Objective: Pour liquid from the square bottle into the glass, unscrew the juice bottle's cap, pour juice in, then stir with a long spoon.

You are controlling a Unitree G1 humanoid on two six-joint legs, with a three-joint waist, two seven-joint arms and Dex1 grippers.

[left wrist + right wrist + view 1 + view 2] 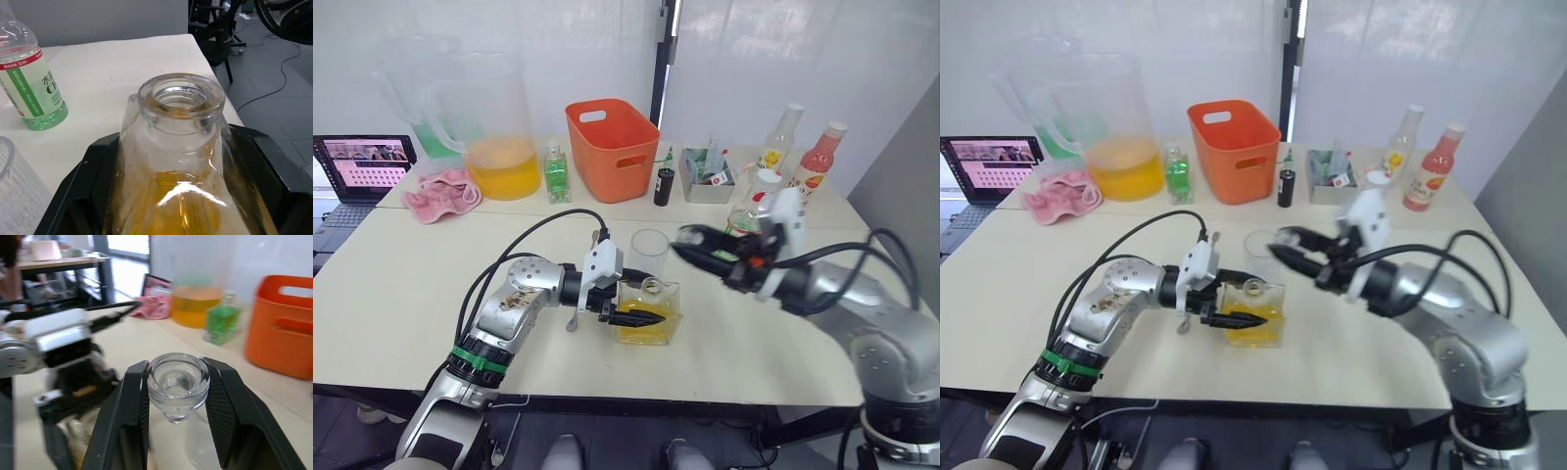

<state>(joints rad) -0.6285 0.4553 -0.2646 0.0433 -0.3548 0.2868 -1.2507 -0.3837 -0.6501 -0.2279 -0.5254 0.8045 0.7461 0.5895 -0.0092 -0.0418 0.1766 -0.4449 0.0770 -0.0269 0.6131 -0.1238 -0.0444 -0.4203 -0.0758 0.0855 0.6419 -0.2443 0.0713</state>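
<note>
Left pincer (pixel 641 316) clamps square bottle (pixel 649 311), partly hiding it; right pincer (pixel 177 396) grips stopper (pixel 178 384)

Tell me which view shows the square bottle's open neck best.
The left wrist view: the square bottle sits between the left gripper's fingers, its stopperless mouth facing the camera. The eye views show the whole bottle on the table, its neck small. In the right wrist view it is low and mostly hidden.

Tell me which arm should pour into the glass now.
Left. Its gripper is shut on the square bottle, whose neck is open, beside the glass. The right gripper is occupied with the stopper.
</note>
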